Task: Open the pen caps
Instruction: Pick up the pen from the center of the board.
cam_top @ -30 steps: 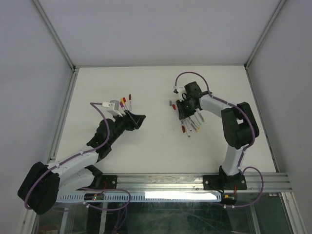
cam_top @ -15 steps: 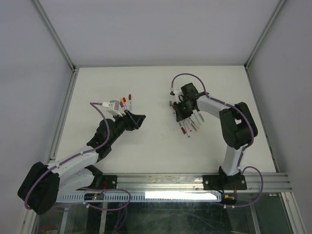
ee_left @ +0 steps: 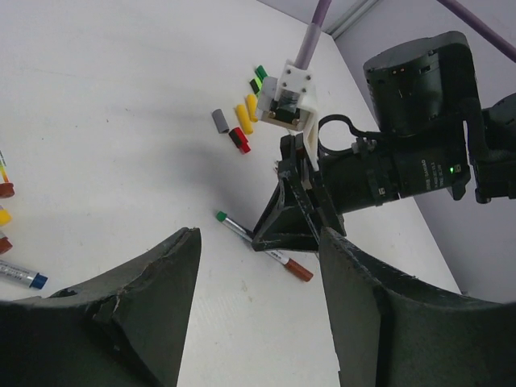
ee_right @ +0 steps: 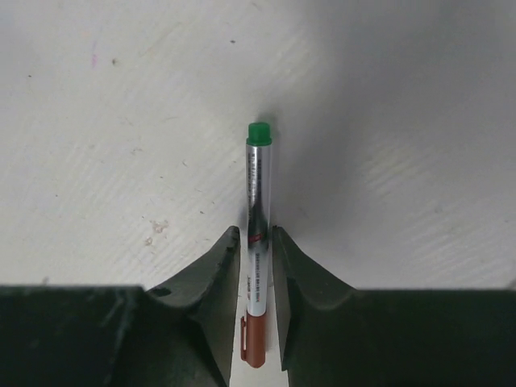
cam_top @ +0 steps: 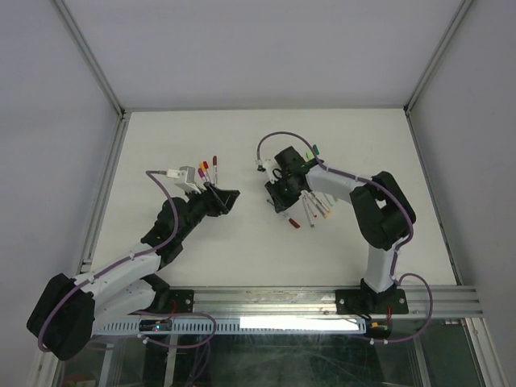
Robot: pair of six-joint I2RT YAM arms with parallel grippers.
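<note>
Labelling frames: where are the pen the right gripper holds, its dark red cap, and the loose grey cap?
pen (ee_right: pixel 258 201): right wrist view, mid barrel.
dark red cap (ee_right: pixel 255 343): right wrist view, cap body.
grey cap (ee_left: pixel 219 121): left wrist view, its middle.

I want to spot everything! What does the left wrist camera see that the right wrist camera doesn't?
Only left wrist: loose yellow, red, grey and green caps, and the open left pincer. Only right wrist: the clip on the brown cap. Both: the right pincer shut on the green-ended pen, and the white table.
</note>
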